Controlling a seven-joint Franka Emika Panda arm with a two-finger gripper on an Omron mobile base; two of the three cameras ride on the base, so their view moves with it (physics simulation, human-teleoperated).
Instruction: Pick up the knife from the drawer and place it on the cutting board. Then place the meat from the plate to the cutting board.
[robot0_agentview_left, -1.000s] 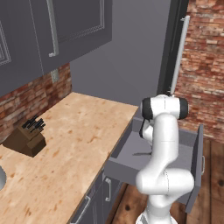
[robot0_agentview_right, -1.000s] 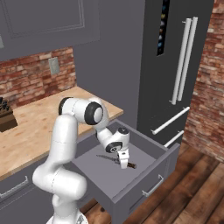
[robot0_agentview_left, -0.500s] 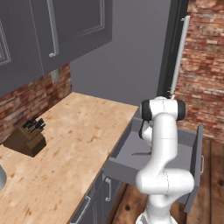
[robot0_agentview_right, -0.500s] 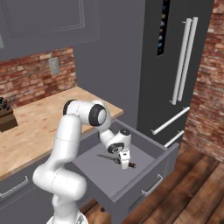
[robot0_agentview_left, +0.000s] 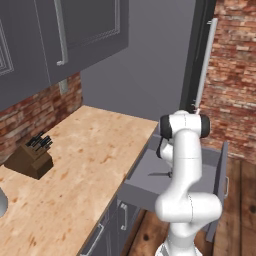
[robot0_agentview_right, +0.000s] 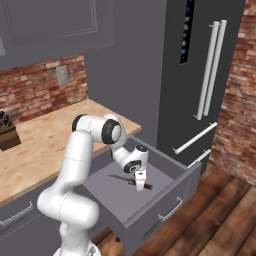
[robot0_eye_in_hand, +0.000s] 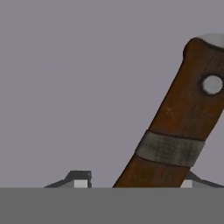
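The drawer (robot0_agentview_right: 167, 207) (robot0_agentview_left: 142, 172) stands pulled out beneath the counter. On its flat grey bottom lies the knife (robot0_agentview_right: 120, 177) (robot0_agentview_left: 161, 174), thin blade pointing left. My gripper (robot0_agentview_right: 140, 183) is down over its handle. In the hand view the brown handle (robot0_eye_in_hand: 179, 127) runs slantwise between my fingertips (robot0_eye_in_hand: 80, 178); the gripper (robot0_eye_in_hand: 133, 181) straddles it. The right tip sits close beside the handle and a gap remains on the left, so the jaws are open. The cutting board, the meat and the plate are out of view.
A wooden counter (robot0_agentview_left: 85, 160) runs to the left, with a brown knife block (robot0_agentview_left: 30, 157) (robot0_agentview_right: 6, 135) on it. Grey wall cabinets hang above. A dark fridge (robot0_agentview_right: 200, 75) stands just past the drawer. The drawer's walls close in around the hand.
The gripper has shifted a little toward the counter over the knife's handle, and its fingers have drawn closer together around it. The knife has shifted a little that way too, with the drawer.
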